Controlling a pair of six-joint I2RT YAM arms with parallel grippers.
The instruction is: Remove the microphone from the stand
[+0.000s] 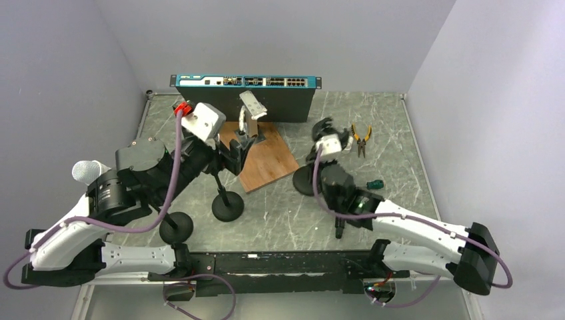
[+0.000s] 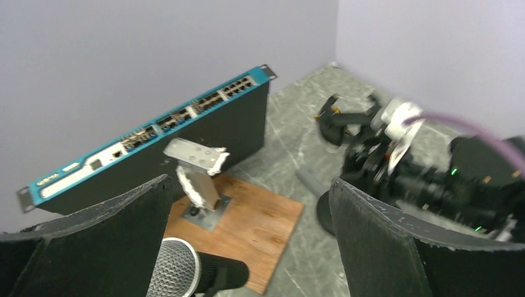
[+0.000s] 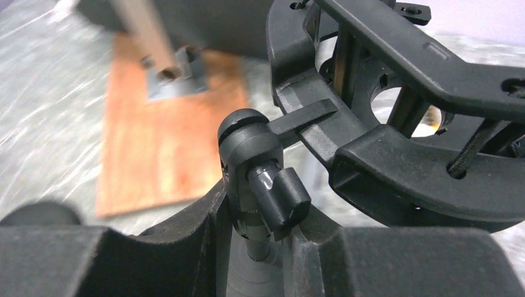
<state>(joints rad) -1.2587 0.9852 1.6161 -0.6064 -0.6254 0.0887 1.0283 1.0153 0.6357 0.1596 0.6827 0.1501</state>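
Because our left gripper (image 2: 250, 179) gapes with the black, silver-meshed microphone (image 2: 186, 272) low between its fingers, while our right gripper (image 3: 260, 241) clamps the black metal stand (image 3: 251, 154), we fear an off-centre squeeze slipping off the mesh.

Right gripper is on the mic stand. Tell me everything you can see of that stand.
The stand is all black: a round base on the table right of the wooden board, a post, then a swivel joint with a thumb knob. A short arm joins it to a plastic ring-framed cradle that looks empty. The right gripper is shut on the post just under the joint.
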